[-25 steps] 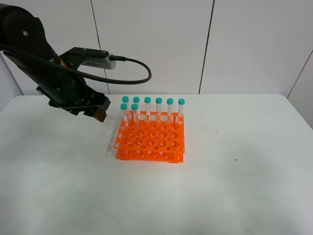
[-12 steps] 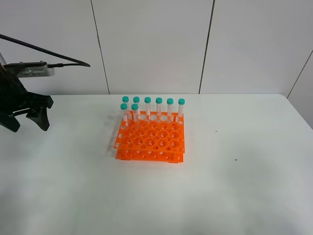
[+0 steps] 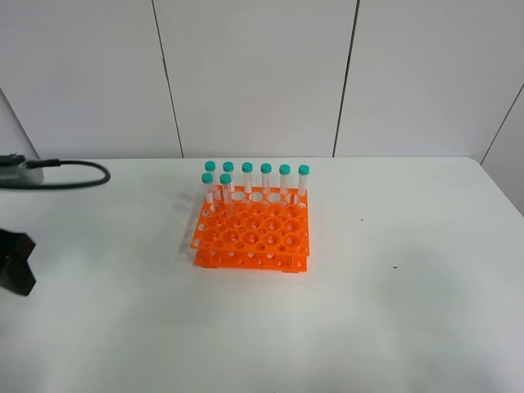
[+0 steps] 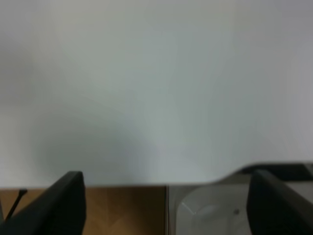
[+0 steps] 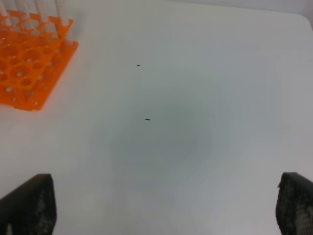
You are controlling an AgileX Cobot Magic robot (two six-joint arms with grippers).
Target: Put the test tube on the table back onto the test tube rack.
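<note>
The orange test tube rack (image 3: pixel 252 233) stands mid-table with several teal-capped test tubes (image 3: pixel 247 176) upright along its far side. No test tube lies on the white table (image 3: pixel 393 311) in any view. My left gripper (image 3: pixel 15 264) shows only as a dark piece at the far left edge, well away from the rack. In the left wrist view the left gripper (image 4: pixel 168 200) is open and empty over the table's edge. The right gripper (image 5: pixel 161 205) is open and empty above bare table, with the rack (image 5: pixel 24 54) off to one side. The right arm is outside the exterior high view.
A black cable (image 3: pixel 78 173) loops in from the left edge. The left wrist view shows the table's rim (image 4: pixel 146 182) with wooden floor (image 4: pixel 122 210) beyond it. Small dark specks (image 3: pixel 362 219) mark the tabletop right of the rack.
My left arm has pulled away from beside the rack, moving left and down until it is almost out of frame. The rack and tubes have not moved.
</note>
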